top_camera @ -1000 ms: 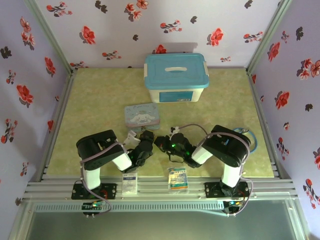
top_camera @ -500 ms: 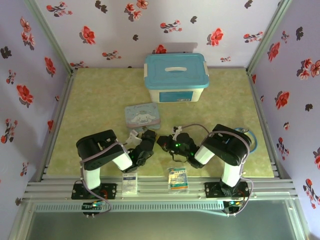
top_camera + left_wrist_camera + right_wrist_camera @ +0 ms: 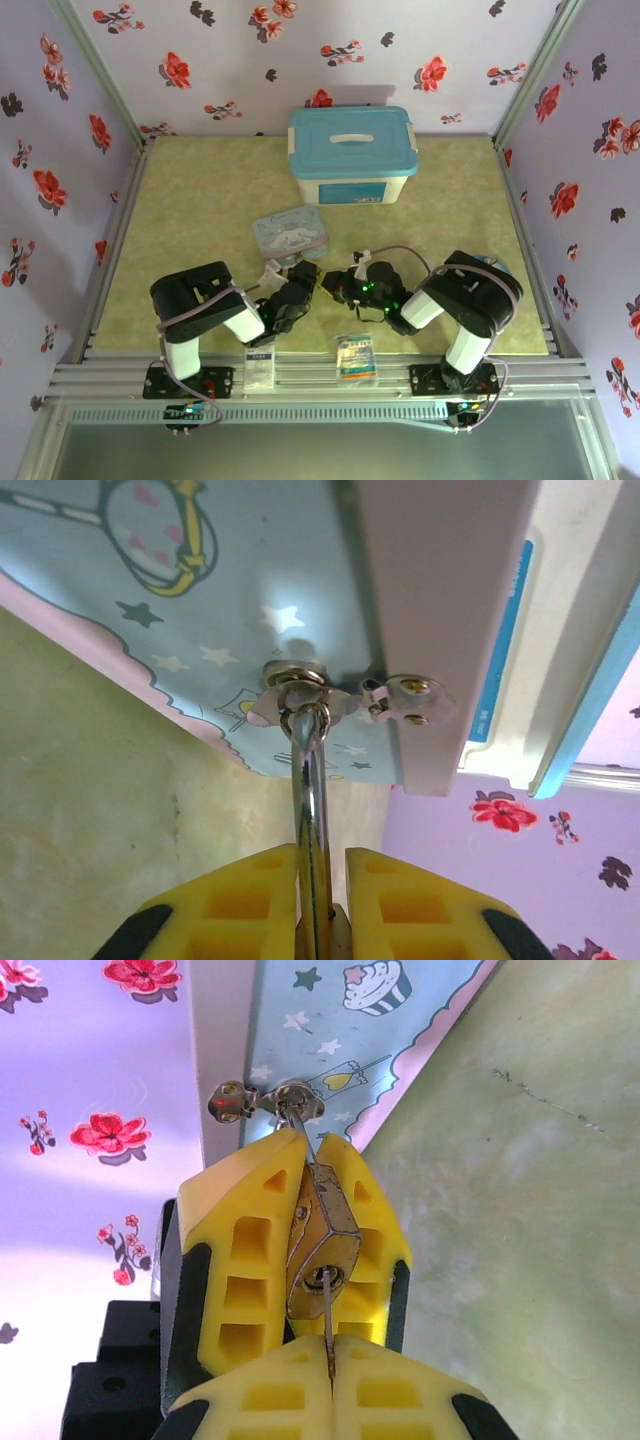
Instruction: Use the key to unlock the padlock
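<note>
Rightward across the top view the right arm's elbow has swung. The right gripper (image 3: 330, 1365), bottom centre of its wrist view, pinches the key (image 3: 326, 1305), tip in the keyhole of the padlock (image 3: 322, 1230). That brass body sits clamped in the left gripper (image 3: 320, 890), whose own view gives the silver shackle (image 3: 310, 780), with the tin (image 3: 250, 570) behind and the worktop (image 3: 90, 780) at lower left.

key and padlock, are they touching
Touching. The right wrist view shows the key running from the right hand straight into the keyhole of the padlock.
</note>
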Controlling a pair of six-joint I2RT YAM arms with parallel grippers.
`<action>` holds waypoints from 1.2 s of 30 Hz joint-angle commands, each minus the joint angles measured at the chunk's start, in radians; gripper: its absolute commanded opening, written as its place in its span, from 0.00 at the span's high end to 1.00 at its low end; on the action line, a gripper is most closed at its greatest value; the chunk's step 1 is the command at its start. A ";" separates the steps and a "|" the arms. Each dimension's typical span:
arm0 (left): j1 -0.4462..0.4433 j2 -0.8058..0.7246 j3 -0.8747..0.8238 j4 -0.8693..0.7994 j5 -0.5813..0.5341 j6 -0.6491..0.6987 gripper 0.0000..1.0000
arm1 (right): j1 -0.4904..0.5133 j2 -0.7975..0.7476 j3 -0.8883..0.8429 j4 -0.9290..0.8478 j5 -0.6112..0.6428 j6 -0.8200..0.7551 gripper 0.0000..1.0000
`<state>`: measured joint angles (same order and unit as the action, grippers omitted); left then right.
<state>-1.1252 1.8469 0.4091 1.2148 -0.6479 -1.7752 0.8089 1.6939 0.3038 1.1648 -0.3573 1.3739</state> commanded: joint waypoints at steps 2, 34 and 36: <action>-0.092 -0.045 -0.009 0.089 0.179 0.021 1.00 | -0.047 -0.121 0.051 -0.180 0.138 -0.094 1.00; -0.094 -0.045 0.007 0.091 0.188 0.013 1.00 | -0.151 -0.149 -0.037 -0.143 0.060 -0.079 1.00; -0.094 -0.039 0.010 0.091 0.189 0.013 1.00 | -0.147 -0.123 -0.046 -0.084 0.057 -0.053 1.00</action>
<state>-1.1790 1.8332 0.4049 1.2045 -0.5518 -1.7748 0.6727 1.5379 0.2626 0.9516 -0.3801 1.2823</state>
